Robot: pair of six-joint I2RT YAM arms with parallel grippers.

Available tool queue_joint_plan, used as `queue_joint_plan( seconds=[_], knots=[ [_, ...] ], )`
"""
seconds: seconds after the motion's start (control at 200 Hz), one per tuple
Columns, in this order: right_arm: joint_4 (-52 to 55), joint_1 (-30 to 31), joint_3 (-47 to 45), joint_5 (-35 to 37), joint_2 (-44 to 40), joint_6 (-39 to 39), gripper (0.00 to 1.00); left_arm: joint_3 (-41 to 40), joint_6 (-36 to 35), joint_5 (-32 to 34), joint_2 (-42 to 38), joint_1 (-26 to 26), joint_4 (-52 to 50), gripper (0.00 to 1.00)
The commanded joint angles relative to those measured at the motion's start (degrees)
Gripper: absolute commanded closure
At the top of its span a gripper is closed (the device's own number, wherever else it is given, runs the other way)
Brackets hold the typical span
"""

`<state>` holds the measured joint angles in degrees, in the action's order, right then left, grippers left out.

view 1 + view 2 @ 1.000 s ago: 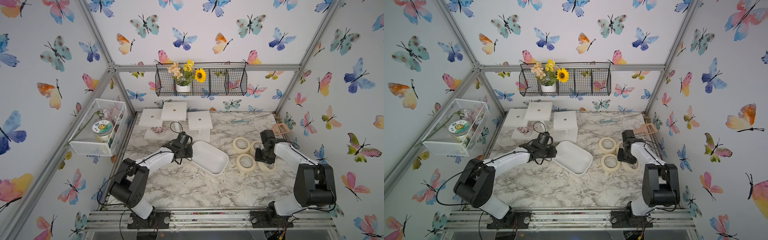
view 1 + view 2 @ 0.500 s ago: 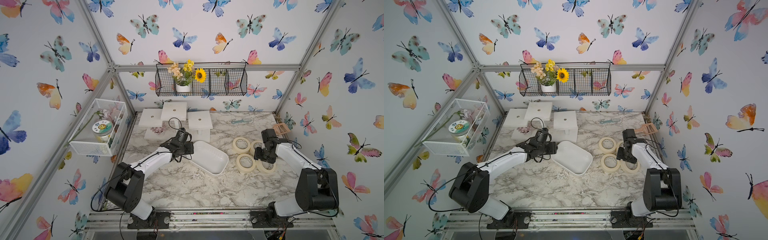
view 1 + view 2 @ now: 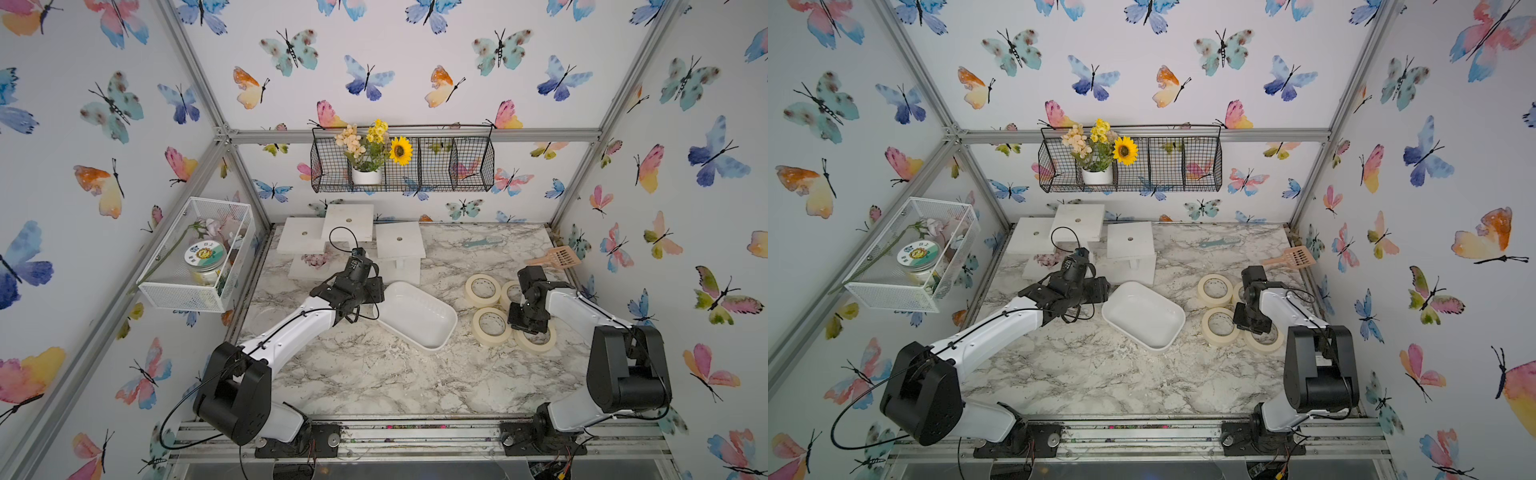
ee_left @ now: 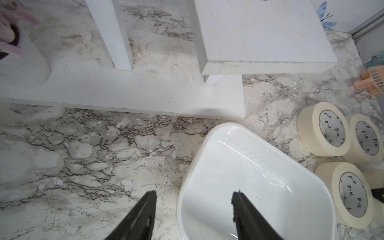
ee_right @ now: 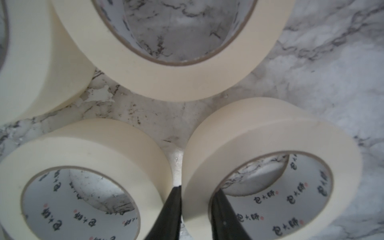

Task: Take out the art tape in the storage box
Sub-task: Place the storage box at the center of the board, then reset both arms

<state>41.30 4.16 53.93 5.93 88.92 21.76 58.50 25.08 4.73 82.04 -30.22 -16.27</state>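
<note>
Firstly, right fingers (image 5: 173, 207): we see two black fingers set narrowly apart astride the wall of one roll of art tape (image 5: 270, 135). One finger is inside its printed white core and one lies against its outer face. No gap shows, yet we cannot tell whether they squeeze.
Why that hold: we judge that a pinch across the wall suits a wide ring lying flat, since the whole roll looks too broad to span.
Around the right gripper (image 5: 196, 189): three more cream rolls crowd just beside and ahead of the fingers, all flat on the marble table (image 5: 332, 83). The outer finger sits in the slim gap between two rolls.
Left fingers (image 4: 145, 207): spread wide and holding nothing. The left gripper (image 4: 195, 191) straddles the rim of the storage box (image 4: 249, 166), one finger above bare table and one above the hollow.
Task's thing: all four rolls lie outside the box, past it on the side away from the left fingers. The box is empty, so we judge the removal done or nearly so.
Why grouped: the rolls cluster within the right arm's easy reach, apart from the box.
Right arm (image 3: 573, 307): folded, elbow high by its base, wrist bent steeply down onto the rolls.
Left arm (image 3: 291, 328): folded, elbow high and back by its base, wrist tipped down, nosing toward the box's end.
</note>
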Motion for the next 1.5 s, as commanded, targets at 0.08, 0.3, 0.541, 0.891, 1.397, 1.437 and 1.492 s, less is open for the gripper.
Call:
queue_joint_plan(
  seconds=[0.08, 0.3, 0.541, 0.891, 1.397, 1.437, 1.492],
  knots=[
    [2.6, 0.1, 3.7, 1.7, -6.0, 0.1, 0.07, -0.4, -0.1, 6.6, -4.5, 0.0, -1.1, 0.04],
    [-9.2, 0.1, 3.2, 12.3, -15.9, -0.8, 0.01, -5.4, -0.3, 24.9, -13.7, 1.4, 1.8, 0.01],
    [-45.6, 0.1, -12.4, 20.2, -14.2, -6.4, 0.01, -22.0, -5.3, 36.0, -18.1, 10.3, 21.1, 0.01],
    [-84.4, 0.0, -24.9, 21.3, -4.6, -20.4, 0.01, -41.2, -25.2, 34.9, -10.3, 13.7, 60.5, 0.01],
    [-81.4, -0.4, -27.2, 14.6, -5.9, -20.8, 0.01, -44.5, -21.7, 11.0, -3.0, 25.7, 72.6, 0.01],
    [-88.3, -0.4, -30.7, 12.0, -6.0, -22.4, 0.01, -46.6, -21.5, 9.9, -2.1, 26.4, 77.1, 0.01],
    [-88.3, -0.4, -31.7, 10.8, -6.1, -21.6, 0.01, -48.8, -22.4, 9.5, -0.6, 26.3, 83.4, 0.01]
  ],
)
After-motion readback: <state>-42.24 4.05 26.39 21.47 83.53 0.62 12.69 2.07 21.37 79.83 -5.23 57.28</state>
